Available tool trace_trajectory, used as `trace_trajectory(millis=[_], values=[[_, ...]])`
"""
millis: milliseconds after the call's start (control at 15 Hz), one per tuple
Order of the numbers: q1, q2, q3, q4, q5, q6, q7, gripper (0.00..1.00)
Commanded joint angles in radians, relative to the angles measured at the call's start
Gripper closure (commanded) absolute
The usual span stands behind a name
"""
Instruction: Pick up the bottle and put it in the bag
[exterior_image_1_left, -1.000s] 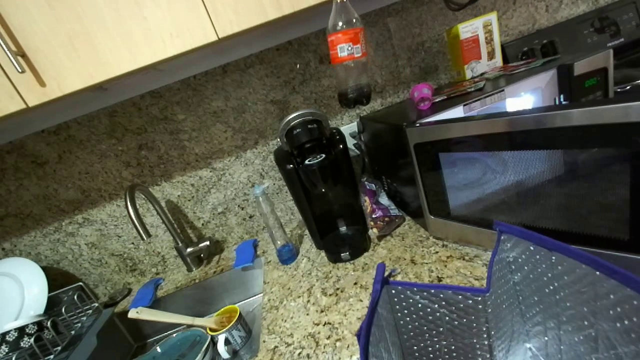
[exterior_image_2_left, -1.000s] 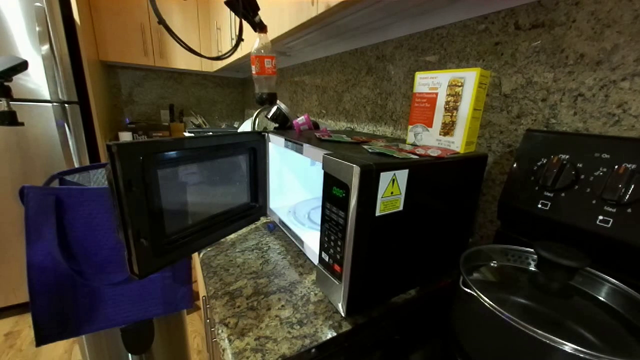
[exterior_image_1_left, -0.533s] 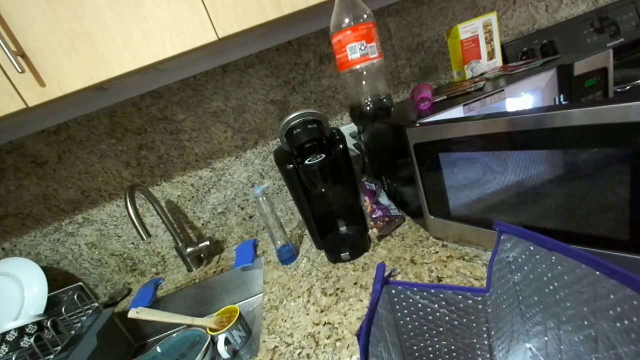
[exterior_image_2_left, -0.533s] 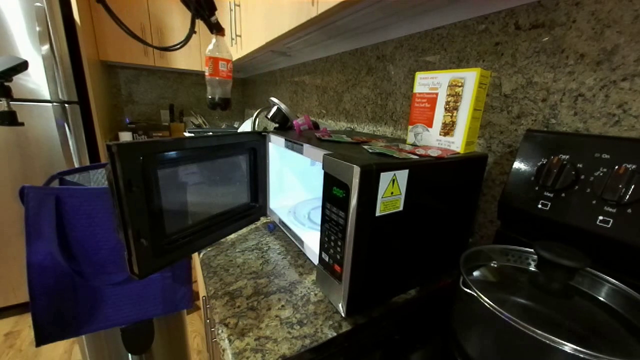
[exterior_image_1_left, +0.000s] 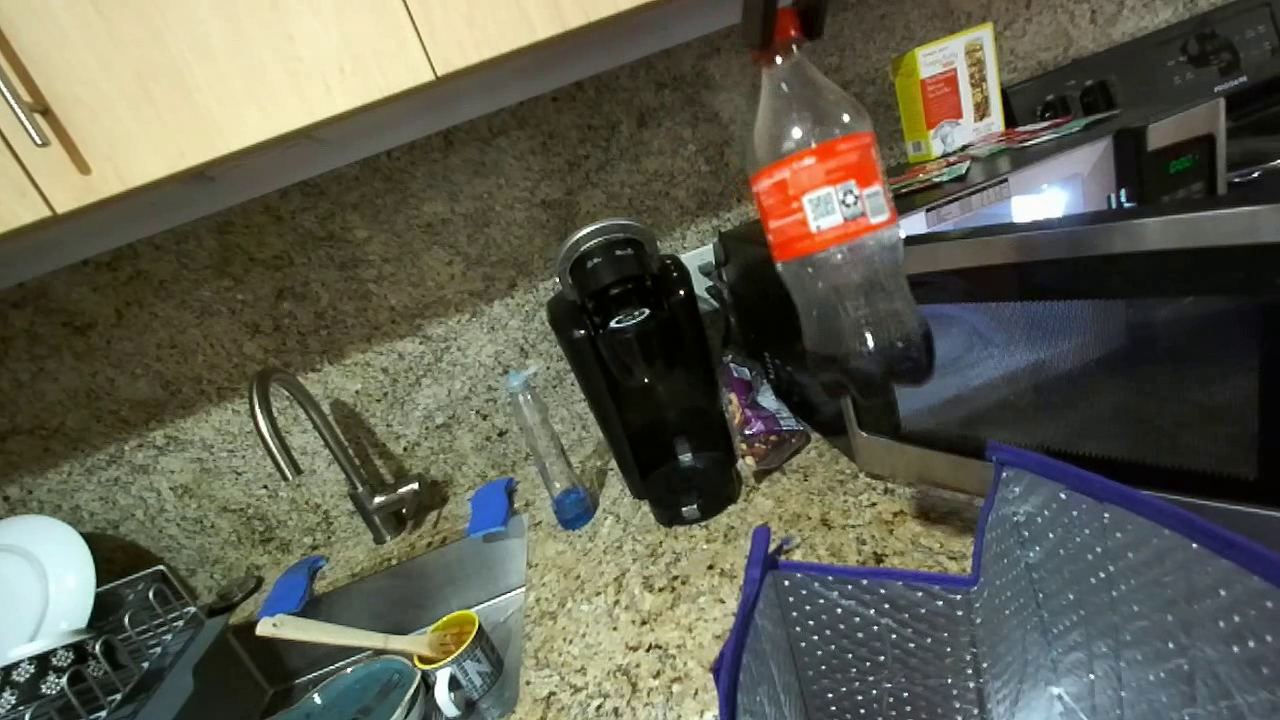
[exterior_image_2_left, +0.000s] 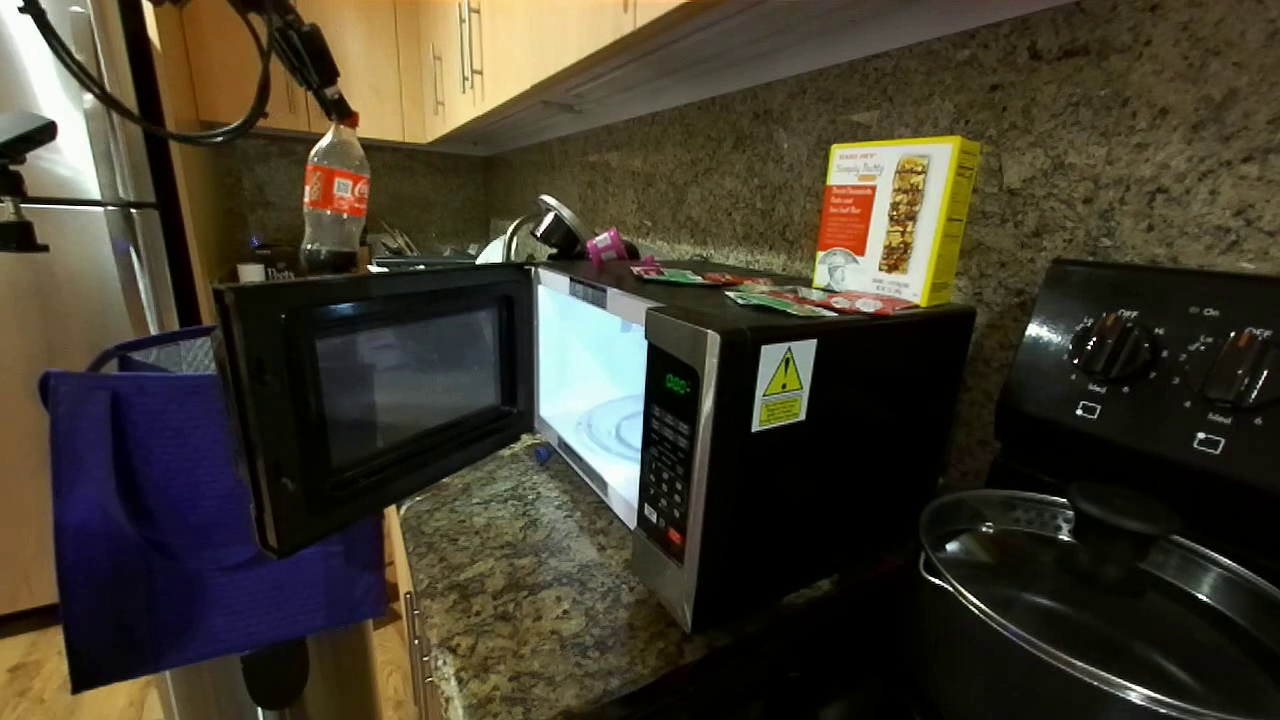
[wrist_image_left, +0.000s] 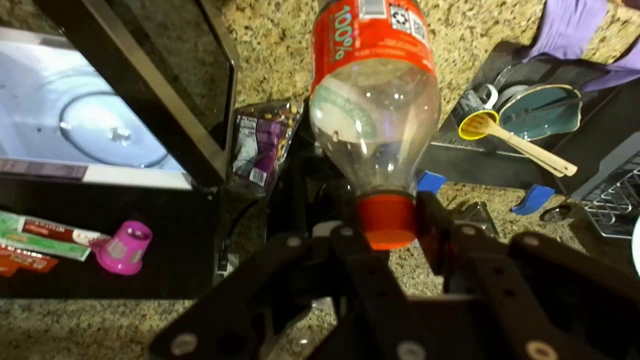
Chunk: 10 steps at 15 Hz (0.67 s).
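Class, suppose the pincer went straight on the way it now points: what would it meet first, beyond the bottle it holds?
Perhaps the coffee maker, otherwise the counter: the pincer slants down, but in the wrist view the bottle hides part of that line and depth is unclear.

Between the black jaws of the gripper (wrist_image_left: 389, 222) is a red cap (wrist_image_left: 384, 215); beyond them, a clear bottle (wrist_image_left: 377, 125) with a white-patched red label (exterior_image_1_left: 825, 195). Lower than the jaws, the bag (exterior_image_1_left: 1080, 600) shows silvery grey, dotted lining (exterior_image_1_left: 880, 630) and purple-blue trim (exterior_image_1_left: 1130, 508).

Tool (exterior_image_2_left: 340, 108) aslant, tip downward, jaws in a narrow pinch.
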Motion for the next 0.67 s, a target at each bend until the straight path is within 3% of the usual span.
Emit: trace_trajectory(millis=[0,333,600], values=[[-0.100,-0.073,0.120,-0.197,0.081,0.107,0.089,0.86],[-0.174,-0.088,0.200,-0.416,0.011,0.326,0.290,0.86],[-0.195,-0.099,0.240,-0.570,-0.011,0.433,0.383,0.86]])
